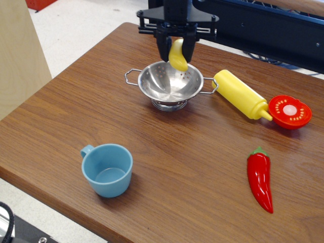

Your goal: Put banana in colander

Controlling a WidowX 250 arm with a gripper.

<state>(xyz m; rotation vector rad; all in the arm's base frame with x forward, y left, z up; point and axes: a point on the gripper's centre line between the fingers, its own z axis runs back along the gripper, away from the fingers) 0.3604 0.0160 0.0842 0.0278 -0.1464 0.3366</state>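
The small yellow banana [177,55] hangs between the fingers of my black gripper [176,50], which is shut on it. The gripper is above the far rim of the steel colander [164,87], and the banana's lower end reaches just over the bowl's back edge. The colander stands upright on the wooden table [61,116], its bowl holding nothing, with a wire handle on each side.
A yellow squeeze bottle [241,93] lies right of the colander, touching its handle. A red tomato slice [289,111] is at the bottle's tip. A red chilli pepper [260,178] lies front right. A light-blue cup [107,169] stands front left.
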